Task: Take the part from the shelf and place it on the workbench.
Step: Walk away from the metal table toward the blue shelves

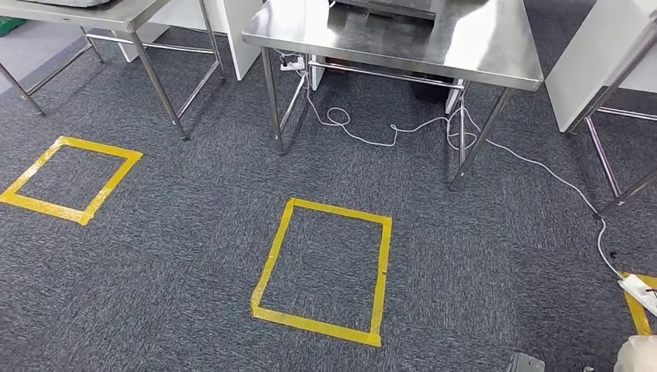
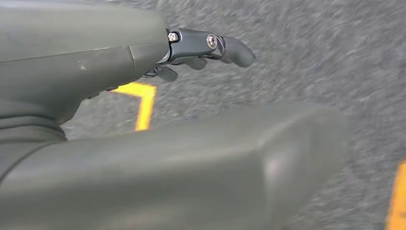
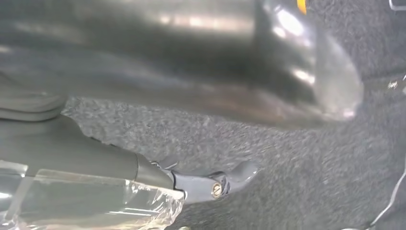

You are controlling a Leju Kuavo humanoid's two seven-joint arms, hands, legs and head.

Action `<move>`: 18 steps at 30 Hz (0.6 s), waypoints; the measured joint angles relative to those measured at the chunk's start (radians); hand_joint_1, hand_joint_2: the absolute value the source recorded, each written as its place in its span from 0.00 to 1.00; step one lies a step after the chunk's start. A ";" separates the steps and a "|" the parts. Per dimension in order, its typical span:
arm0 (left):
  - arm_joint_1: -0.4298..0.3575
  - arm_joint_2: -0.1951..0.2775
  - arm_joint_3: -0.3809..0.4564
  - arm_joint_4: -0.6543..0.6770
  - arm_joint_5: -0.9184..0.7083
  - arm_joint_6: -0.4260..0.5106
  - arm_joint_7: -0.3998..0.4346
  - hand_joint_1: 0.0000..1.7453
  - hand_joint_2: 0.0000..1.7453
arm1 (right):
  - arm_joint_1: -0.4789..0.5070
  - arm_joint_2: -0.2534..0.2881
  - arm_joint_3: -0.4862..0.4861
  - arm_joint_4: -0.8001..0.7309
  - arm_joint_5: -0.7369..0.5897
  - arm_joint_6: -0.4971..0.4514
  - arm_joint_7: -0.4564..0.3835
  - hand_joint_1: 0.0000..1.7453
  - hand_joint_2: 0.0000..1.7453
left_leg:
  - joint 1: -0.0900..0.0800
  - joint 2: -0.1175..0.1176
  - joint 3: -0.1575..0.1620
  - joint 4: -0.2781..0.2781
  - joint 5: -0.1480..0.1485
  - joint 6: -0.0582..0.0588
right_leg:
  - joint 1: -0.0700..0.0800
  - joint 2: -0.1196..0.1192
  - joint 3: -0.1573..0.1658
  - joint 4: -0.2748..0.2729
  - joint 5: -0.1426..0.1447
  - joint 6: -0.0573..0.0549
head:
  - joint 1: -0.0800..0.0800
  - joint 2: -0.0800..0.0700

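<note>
carpet [image 1: 178, 256] grey | tape square [image 1: 322, 271] (yellow) | white cable [image 1: 403, 132]

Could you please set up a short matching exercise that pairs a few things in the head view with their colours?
Things:
1. tape rectangle on the floor
2. cable under the table
3. carpet
4. table top

Colours:
A. dark grey
B. shiny silver
C. yellow
D. white

Pairs: 1-C, 2-D, 3-A, 4-B
</note>
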 joint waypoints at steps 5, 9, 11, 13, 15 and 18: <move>0.009 -0.013 0.000 0.007 -0.004 0.016 0.062 0.00 0.00 | 0.003 -0.001 0.011 0.004 -0.018 -0.003 0.013 0.00 0.00 | 0.023 -0.006 -0.024 0.206 -0.117 -0.034 | -0.005 -0.004 -0.035 0.009 0.027 0.003 | -0.003 0.000; 0.009 -0.021 0.000 0.008 -0.004 0.025 0.080 0.00 0.00 | -0.001 -0.005 0.018 0.008 -0.027 -0.010 0.013 0.00 0.00 | 0.037 -0.007 0.132 -0.008 -0.059 -0.046 | -0.007 -0.006 -0.055 0.042 0.022 0.021 | -0.006 0.000; 0.009 -0.024 0.000 0.008 -0.004 0.027 0.082 0.00 0.00 | -0.004 -0.008 0.021 0.009 -0.030 -0.012 0.013 0.00 0.00 | 0.032 -0.011 0.142 -0.035 -0.065 -0.032 | -0.001 -0.005 -0.069 0.054 0.018 0.031 | -0.006 0.000; 0.010 -0.027 0.000 0.009 -0.005 0.028 0.083 0.00 0.00 | -0.004 -0.008 0.024 0.010 -0.031 -0.013 0.013 0.00 0.00 | 0.028 -0.011 0.136 -0.041 -0.066 -0.020 | 0.004 -0.005 -0.075 0.057 0.018 0.034 | -0.001 0.000; 0.010 -0.029 0.000 0.009 -0.005 0.028 0.083 0.00 0.00 | -0.004 -0.010 0.026 0.011 -0.033 -0.013 0.013 0.00 0.00 | 0.020 -0.010 0.132 -0.042 -0.062 -0.012 | 0.005 -0.004 -0.080 0.056 0.023 0.038 | 0.002 0.000; 0.010 -0.029 0.000 0.009 -0.005 0.029 0.083 0.00 0.00 | -0.002 -0.010 0.032 0.011 -0.038 -0.013 0.013 0.00 0.00 | 0.011 -0.010 0.127 -0.041 -0.058 -0.004 | 0.001 -0.004 -0.085 0.055 0.029 0.049 | 0.002 0.000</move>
